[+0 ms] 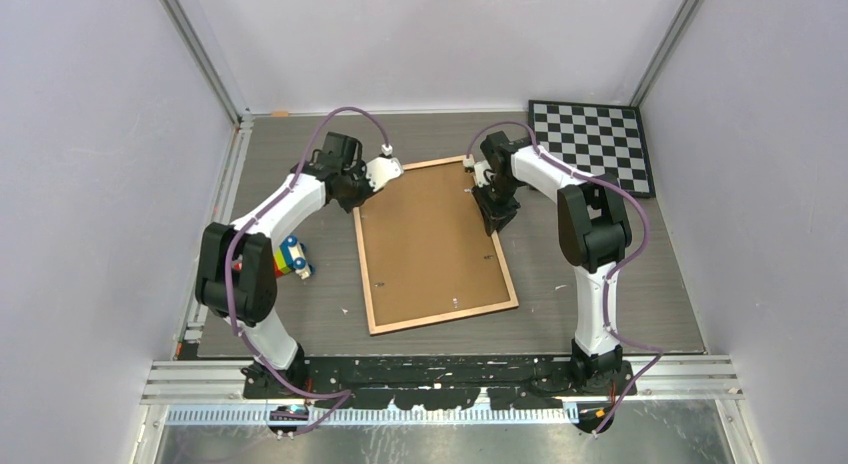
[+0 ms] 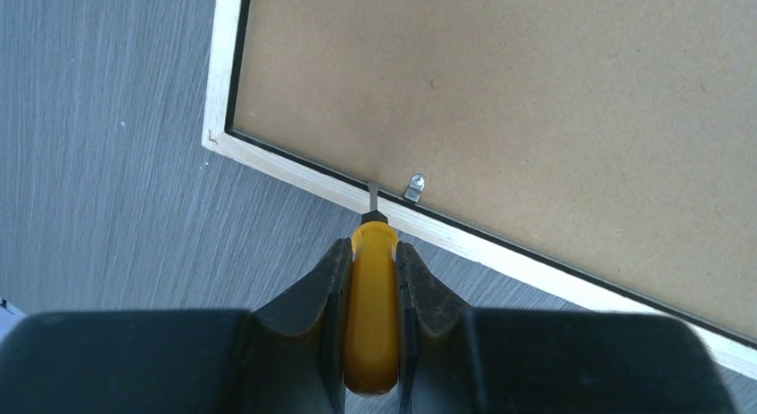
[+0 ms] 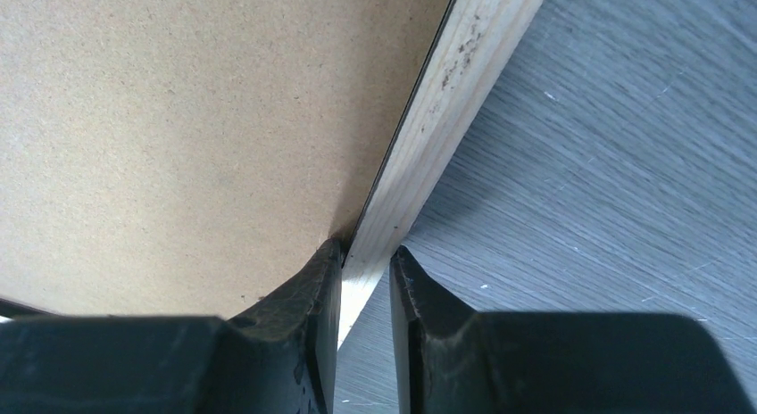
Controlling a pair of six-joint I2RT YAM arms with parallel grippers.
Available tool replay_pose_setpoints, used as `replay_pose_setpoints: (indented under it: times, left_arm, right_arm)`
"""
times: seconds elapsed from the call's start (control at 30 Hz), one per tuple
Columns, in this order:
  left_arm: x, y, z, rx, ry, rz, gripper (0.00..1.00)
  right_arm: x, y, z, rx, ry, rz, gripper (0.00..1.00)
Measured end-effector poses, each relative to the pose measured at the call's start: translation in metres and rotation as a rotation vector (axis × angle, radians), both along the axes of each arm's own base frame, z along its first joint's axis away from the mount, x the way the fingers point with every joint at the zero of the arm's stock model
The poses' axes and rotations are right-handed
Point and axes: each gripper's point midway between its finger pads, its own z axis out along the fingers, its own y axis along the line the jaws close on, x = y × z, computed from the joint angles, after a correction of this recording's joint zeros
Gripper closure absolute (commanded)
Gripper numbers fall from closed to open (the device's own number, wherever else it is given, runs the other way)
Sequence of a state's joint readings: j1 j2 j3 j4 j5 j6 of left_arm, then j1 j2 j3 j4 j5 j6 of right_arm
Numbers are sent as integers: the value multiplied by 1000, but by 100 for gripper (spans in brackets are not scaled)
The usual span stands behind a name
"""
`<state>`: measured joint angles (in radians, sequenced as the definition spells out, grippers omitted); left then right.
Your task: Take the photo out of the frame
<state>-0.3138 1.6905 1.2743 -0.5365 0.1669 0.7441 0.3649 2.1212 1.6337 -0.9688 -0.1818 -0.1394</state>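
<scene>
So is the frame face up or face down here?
Face down: the frame shows its brown backing board upward inside the light wood rim.

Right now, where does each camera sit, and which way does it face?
Top external: above and behind the bases, looking down on the table, the face-down frame, the left arm and the right arm.
Left wrist: looks along the left gripper, shut on a yellow screwdriver whose tip meets the frame's rim beside a metal clip.
Right wrist: looks along the right gripper, clamped across the frame's wooden rim.
Shared: all three show the brown backing board.
</scene>
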Motion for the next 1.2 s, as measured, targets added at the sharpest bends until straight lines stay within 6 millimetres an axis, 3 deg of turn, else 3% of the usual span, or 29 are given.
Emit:
replay_pose_setpoints:
  times: [0.3,0.67,1.13,1.2]
  left_arm:
    - [-20,-2,0,-5,61,-57,100]
    - [-30,-13,0,-76,99,-63,100]
    - [-26,-19,0,-158,95,45,100]
    - [-25,-20,1,-170,93,59,100]
  right_arm:
    - [0,0,0,-2,3,-12,100]
    - [0,0,-1,-7,15,-19,99]
    - [0,0,-1,-12,28,-31,99]
    - [0,0,-1,-13,28,-34,92]
